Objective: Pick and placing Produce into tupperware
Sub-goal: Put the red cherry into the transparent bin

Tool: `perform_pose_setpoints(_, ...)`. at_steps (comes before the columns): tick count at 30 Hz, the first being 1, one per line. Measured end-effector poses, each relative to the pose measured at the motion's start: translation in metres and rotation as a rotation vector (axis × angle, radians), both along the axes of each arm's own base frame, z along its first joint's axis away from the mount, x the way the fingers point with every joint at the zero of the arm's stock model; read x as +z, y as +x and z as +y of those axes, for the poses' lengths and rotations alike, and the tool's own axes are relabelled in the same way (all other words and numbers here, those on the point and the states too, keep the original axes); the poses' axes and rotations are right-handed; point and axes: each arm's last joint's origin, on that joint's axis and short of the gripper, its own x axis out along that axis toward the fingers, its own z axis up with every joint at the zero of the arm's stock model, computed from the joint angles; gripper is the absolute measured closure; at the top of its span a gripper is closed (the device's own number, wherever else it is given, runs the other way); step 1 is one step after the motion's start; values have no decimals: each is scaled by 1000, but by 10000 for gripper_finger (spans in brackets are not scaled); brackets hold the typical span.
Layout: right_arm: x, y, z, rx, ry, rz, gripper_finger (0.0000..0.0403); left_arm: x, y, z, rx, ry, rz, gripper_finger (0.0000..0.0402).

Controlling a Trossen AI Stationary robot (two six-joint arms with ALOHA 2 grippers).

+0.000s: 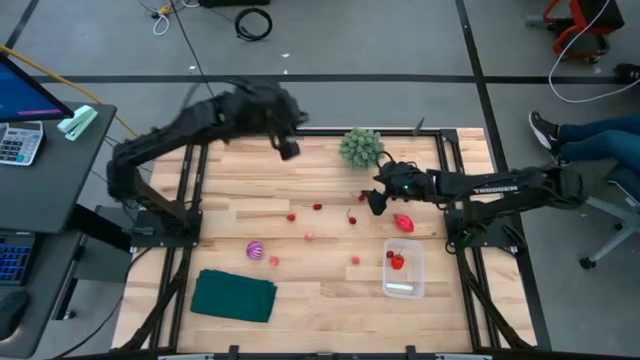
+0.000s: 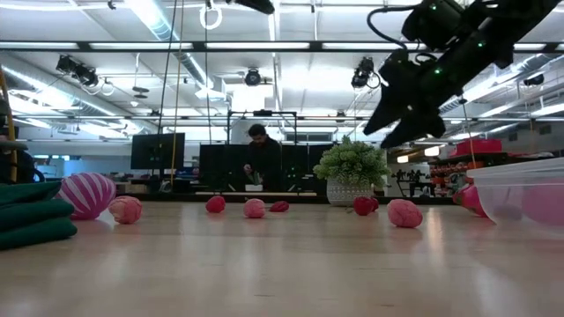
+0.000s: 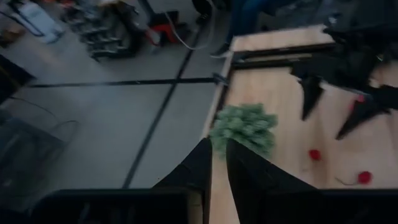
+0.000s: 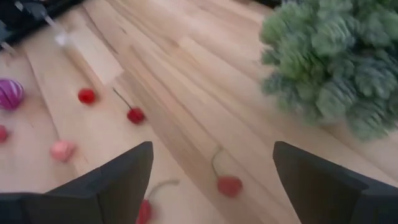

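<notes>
The right pincer [image 1: 376, 200], fingers wide apart and empty, hangs over a cherry [image 4: 229, 185] on the table [image 1: 330, 290] near the plant [image 1: 361, 146]; the tub [image 1: 404, 268] holds two red pieces. Small, light and round, the cherry will likely roll, so pinch it across its body. The left pincer [image 1: 288, 148], nearly together and empty, moves fast high above the far edge.

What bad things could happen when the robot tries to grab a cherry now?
The right gripper hangs with jaws wide open over a cherry right next to the green plant, so it might bump the plant. The cherry is small and round, so it could roll away or slip out. The tub has a wide opening, but a drop might still miss.
</notes>
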Motion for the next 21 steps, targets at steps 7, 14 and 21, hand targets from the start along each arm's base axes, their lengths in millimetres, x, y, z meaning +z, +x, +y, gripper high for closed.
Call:
perform_pose_setpoints(7, 2, 8, -3, 50, 23, -62, 77, 23, -36, 9, 57, 54, -65, 345)
perform_pose_setpoints(14, 10, 44, 4, 130, 28, -23, 106, 30, -45, 14, 67, 114, -75, 353)
perform_pose_setpoints(21, -6, 90, 0, 92, 66, 412, 134, 29, -43, 15, 62, 120, -64, 349)
